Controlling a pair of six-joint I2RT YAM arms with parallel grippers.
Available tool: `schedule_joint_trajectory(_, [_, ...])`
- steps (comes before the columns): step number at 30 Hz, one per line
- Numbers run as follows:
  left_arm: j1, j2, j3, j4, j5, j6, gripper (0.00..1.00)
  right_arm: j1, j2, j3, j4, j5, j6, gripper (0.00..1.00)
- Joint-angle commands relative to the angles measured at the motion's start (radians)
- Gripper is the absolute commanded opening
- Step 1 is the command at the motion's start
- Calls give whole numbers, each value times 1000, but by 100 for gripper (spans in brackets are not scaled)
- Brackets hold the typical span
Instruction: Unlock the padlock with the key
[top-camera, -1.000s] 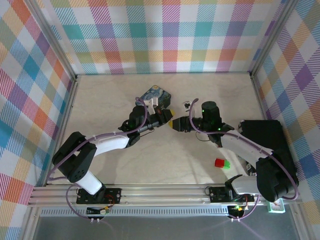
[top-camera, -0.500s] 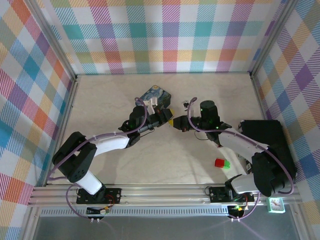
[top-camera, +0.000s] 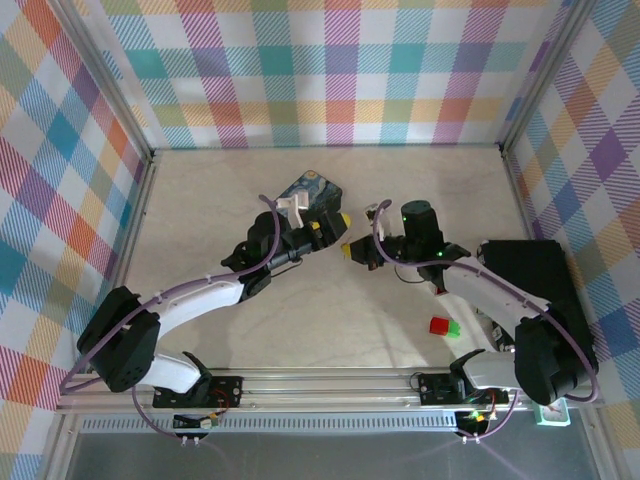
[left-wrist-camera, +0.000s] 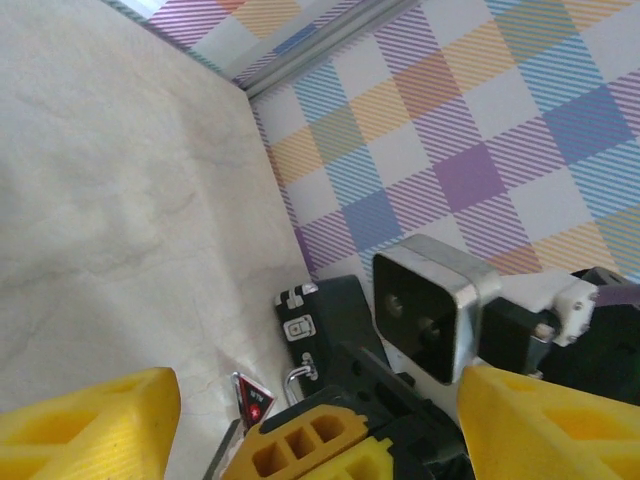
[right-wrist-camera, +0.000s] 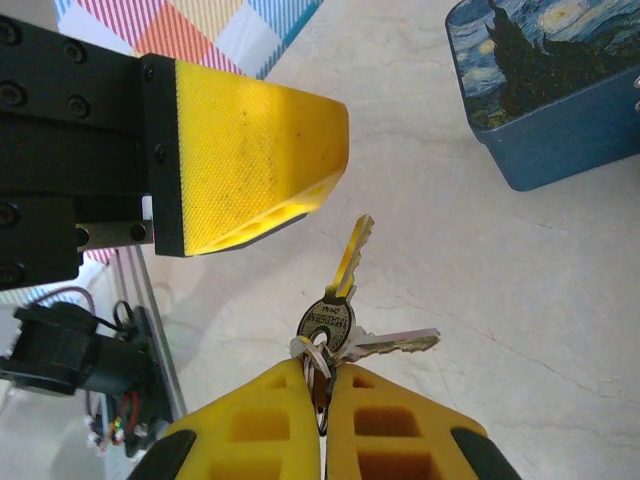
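My right gripper (right-wrist-camera: 322, 385) is shut on the ring of the key (right-wrist-camera: 345, 300), a small silvery bunch. One blade points up and another points right, above the table. My left gripper (top-camera: 335, 222) stands open just beyond it. One of its yellow fingers (right-wrist-camera: 250, 150) hangs over the keys. In the left wrist view, my left gripper (left-wrist-camera: 315, 400) spreads wide around the right gripper's finger. The black box, with a thin silvery handle, lies on the table behind it. From above, the box (top-camera: 372, 209) sits to the right of my right gripper (top-camera: 350, 250).
A blue starry-night tin (top-camera: 310, 190) stands right behind the left gripper, and the blue tin (right-wrist-camera: 550, 90) is also in the right wrist view. Red and green blocks (top-camera: 445, 326) lie near the right arm's base. A black box (top-camera: 535, 275) sits at the right wall.
The two grippers met over the table's middle. The right gripper shut on the key bunch. The left gripper opened and drew back toward the tin.
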Motion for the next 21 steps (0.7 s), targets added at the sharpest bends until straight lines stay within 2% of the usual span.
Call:
schedule_joint_trajectory(1, [14,17,-26,14,6,-8,73,5,-47,-8,-12,10,-119,0])
schedule_joint_trajectory(9, [20,49,-19,10,16,-40,73,6,-126,-67,51,76,-214,0])
schedule_joint_trajectory(11, [18,65,-19,40,30,-60,69,6,-120,-65,58,72,-207,0])
schedule_joint_trajectory(17, [14,140,-6,180,95,-137,45,7,-104,-67,88,70,-191,0])
schedule_joint_trajectory(19, [13,158,-2,192,105,-146,43,7,-100,-65,94,72,-187,0])
schedule_joint_trajectory(21, [14,169,-2,193,108,-157,48,7,-95,-61,94,74,-184,0])
